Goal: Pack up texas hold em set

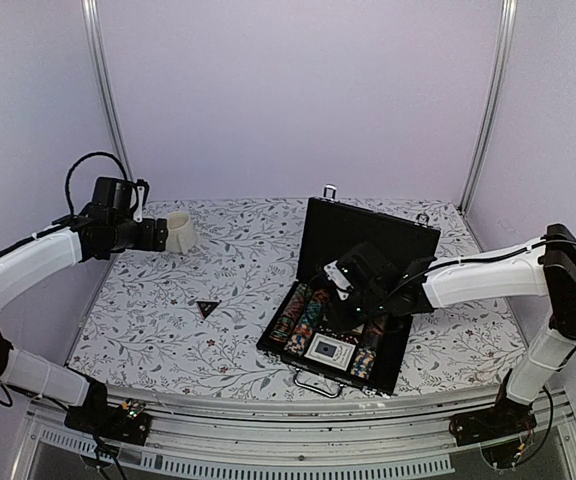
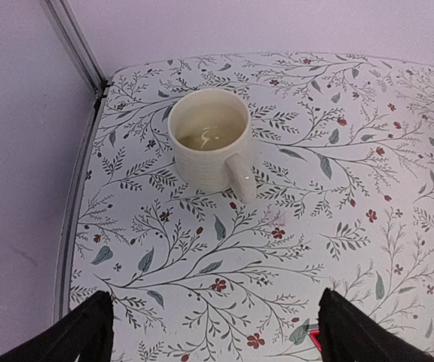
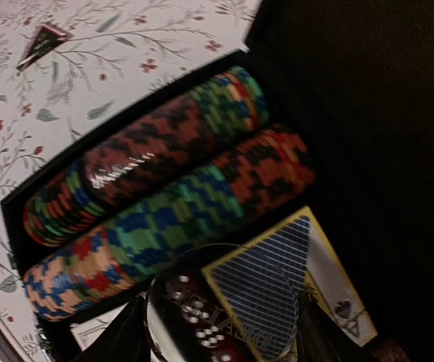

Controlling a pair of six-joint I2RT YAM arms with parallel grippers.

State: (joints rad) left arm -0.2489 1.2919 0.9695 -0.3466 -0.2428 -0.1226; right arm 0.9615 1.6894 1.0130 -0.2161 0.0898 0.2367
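You had the briefcase (image 1: 368, 235) lying open, its lid raised at the far side and its metal handle on the near edge. Inside it, the chip rows (image 3: 164, 173) lay side by side, and a blue-backed card deck (image 1: 328, 350) sat just beside them, toward the handle edge. Your right gripper (image 3: 221, 324) hung over the briefcase's tray. Its fingers were pressed against either side of a clear round disc, held above the deck. Outside the briefcase, on the left-arm side, the black triangle (image 1: 207, 308) lay flat on the floral table (image 1: 238, 250), apart from the case. Farther from the briefcase on that same side, the cream mug (image 2: 206, 139) stood upright. Your left gripper (image 2: 215, 302) faced it with fingers spread wide, nothing between them, short of the mug.
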